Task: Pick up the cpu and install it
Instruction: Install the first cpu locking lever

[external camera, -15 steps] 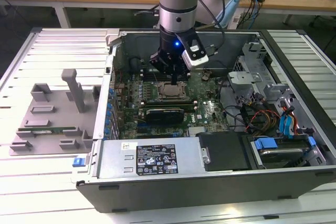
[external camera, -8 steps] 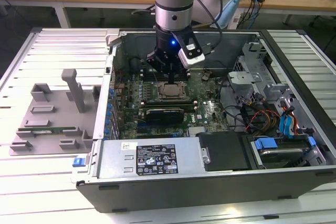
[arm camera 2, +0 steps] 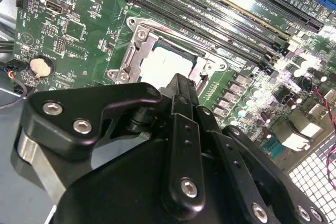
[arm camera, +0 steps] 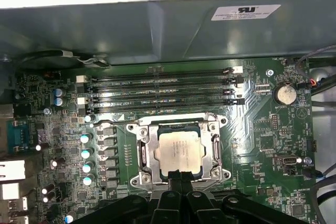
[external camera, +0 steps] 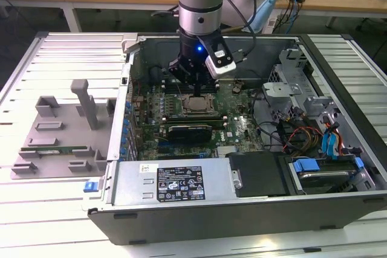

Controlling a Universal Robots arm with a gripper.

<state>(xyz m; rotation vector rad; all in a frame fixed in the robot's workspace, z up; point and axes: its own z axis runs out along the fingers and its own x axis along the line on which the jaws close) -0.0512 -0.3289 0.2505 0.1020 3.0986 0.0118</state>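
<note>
— When the cpu (arm camera: 180, 152) is looked for, where is it found?

— It is found lying flat inside the socket frame (arm camera: 143, 153), with its silvery top turned up. It is placed just under the tips of the claw (arm camera: 176, 174).

— Is the cpu held by the claw?

— No. The claw's two fingers (arm camera: 171, 182) are seen pressed together, and nothing is held between them. Their tips are hung over the near edge of the cpu. Whether that edge is touched cannot be told.

— What is seen around the cpu?

— The cpu is ringed on all four sides by the grey metal frame, and a screw is set at each corner. The frame is fixed on a green board (arm camera: 252, 135).

— And further out from the claw?

— Past the cpu, on the side away from the claw, four long black slots (arm camera: 157, 90) are laid side by side. A round silver battery (arm camera: 285, 94) is seen near one end of them, well apart from the claw.

— What is all of it kept in?

— The board is laid in a computer case (external camera: 242, 209), and its inside is seen from above. The claw is pointed down into the case. Outside the case, a grey tray (external camera: 60, 131) is laid on the white table (external camera: 36, 58), well away from the claw, on the exterior view's left.
</note>
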